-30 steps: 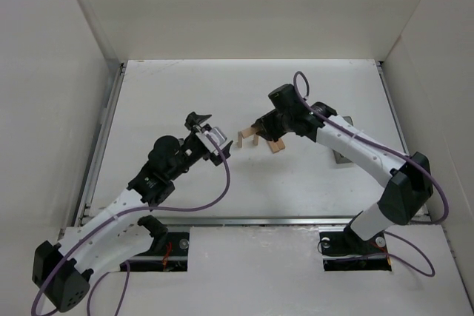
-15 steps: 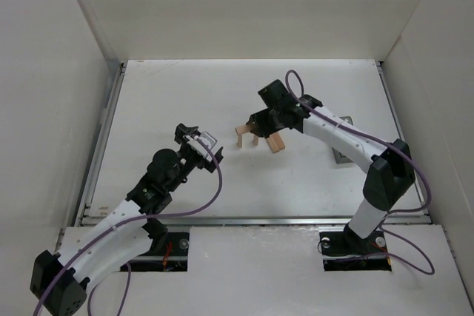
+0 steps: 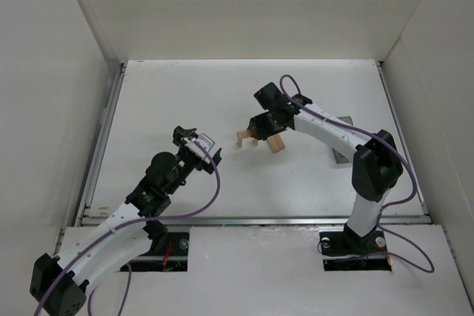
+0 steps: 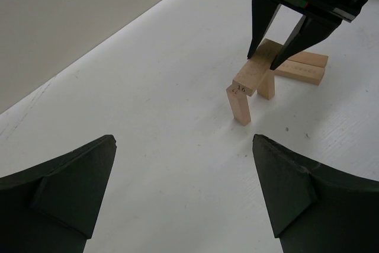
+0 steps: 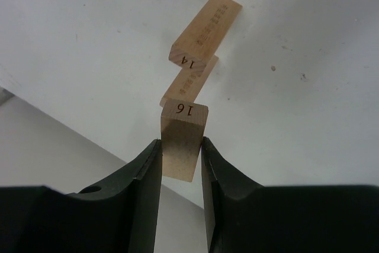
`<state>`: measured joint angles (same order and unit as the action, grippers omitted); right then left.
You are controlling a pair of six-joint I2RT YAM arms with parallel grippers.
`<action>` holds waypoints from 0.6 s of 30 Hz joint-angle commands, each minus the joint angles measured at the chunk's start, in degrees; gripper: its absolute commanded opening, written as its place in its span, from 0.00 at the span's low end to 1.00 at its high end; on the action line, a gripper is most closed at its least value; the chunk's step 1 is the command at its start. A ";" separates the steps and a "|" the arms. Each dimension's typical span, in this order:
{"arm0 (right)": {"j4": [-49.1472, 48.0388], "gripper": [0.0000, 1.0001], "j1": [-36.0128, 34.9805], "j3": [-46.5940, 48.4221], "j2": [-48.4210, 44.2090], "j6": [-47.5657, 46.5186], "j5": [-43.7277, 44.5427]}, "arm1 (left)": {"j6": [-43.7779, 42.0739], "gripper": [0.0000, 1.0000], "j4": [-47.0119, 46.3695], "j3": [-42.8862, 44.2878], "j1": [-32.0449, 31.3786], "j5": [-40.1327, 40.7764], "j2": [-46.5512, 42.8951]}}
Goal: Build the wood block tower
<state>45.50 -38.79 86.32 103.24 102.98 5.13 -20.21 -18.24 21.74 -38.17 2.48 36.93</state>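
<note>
The wood block tower (image 3: pixel 247 137) stands mid-table: a tan plank marked 16 (image 4: pixel 253 75) is held just above two upright planks (image 4: pixel 241 106), one marked 14. My right gripper (image 3: pixel 261 131) is shut on this top plank (image 5: pixel 182 140), one finger against each long side; it shows from the front in the left wrist view (image 4: pixel 263 61). More loose planks lie flat just beyond it (image 4: pixel 302 67). My left gripper (image 3: pixel 194 140) is open and empty, to the left of the tower and facing it (image 4: pixel 183 146).
A small grey bin (image 3: pixel 340 156) sits at the right, partly hidden by my right arm. White walls enclose the table on the left, back and right. A metal rail (image 3: pixel 252 220) runs along the near edge.
My left gripper has drawn back to the left, away from the tower. My right arm has swung its elbow inward, and its gripper has come down over the tower.
</note>
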 commanded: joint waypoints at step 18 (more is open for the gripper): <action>3.55 0.00 2.13 6.49 4.69 2.05 0.32 | 1.05 1.00 -4.17 -2.66 -0.24 0.68 -1.95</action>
<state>47.81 -37.08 89.73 108.07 103.85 5.50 -20.18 -19.11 19.84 -38.17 2.70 36.07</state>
